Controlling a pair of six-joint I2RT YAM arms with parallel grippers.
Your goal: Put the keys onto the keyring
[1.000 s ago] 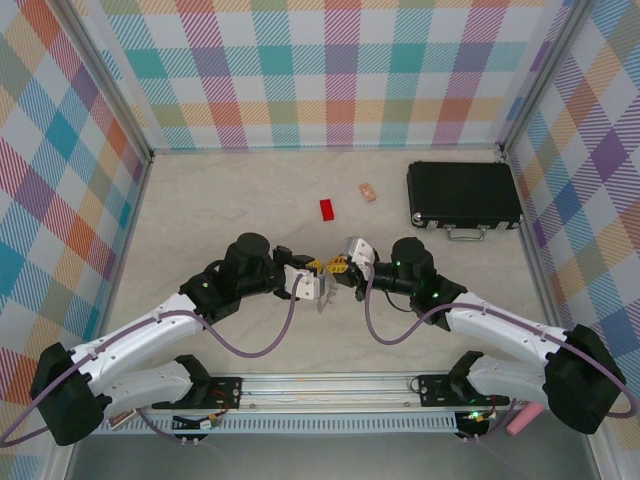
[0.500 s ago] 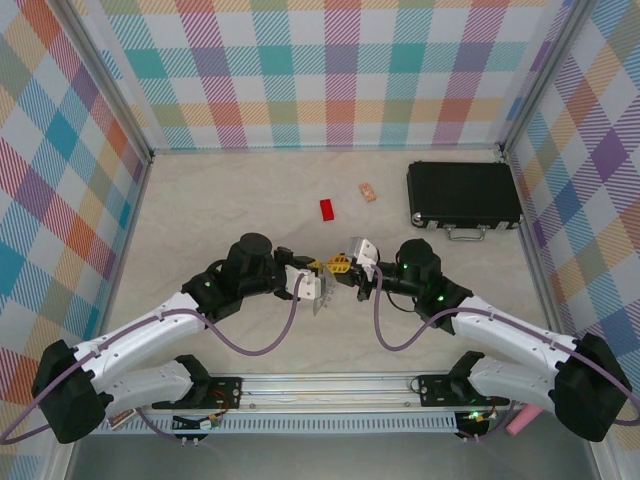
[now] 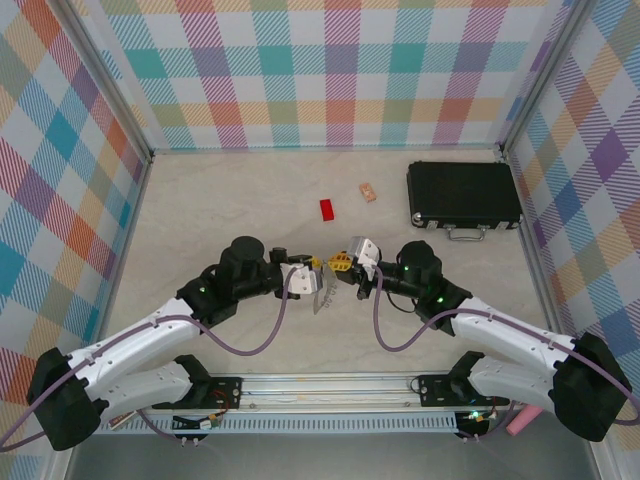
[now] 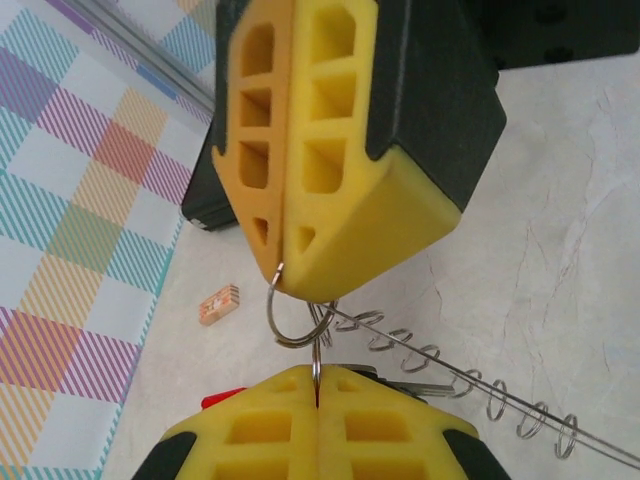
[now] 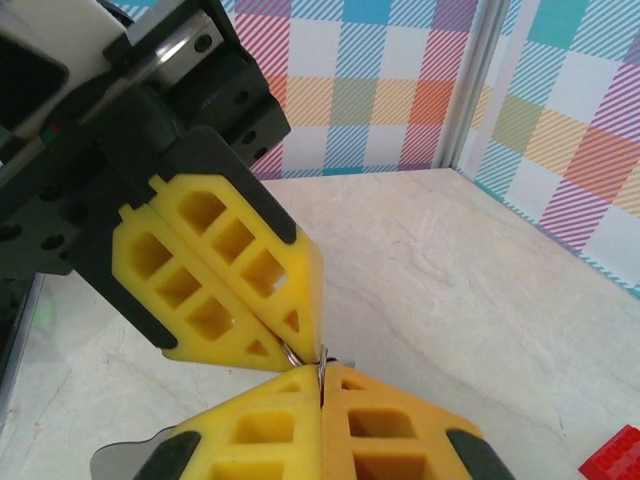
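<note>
Yellow-padded left pincer (image 4: 316, 380) and right pincer (image 5: 322, 382), both clenching the floppy grey wire-looped keyring (image 3: 321, 295) mid-surface (image 3: 230, 210), are barely creeping upward; tiny black-headed silver key (image 4: 425, 388) is hugging left's tips, threading's still going.

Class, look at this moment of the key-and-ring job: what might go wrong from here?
1. The left hand and right hand are shut tip to tip on one small wire loop; pulling apart may bend it or let it slip.
2. The key sits close beside the left hand, and the ring trails off sideways; a lost grip could drop both onto the table.
</note>
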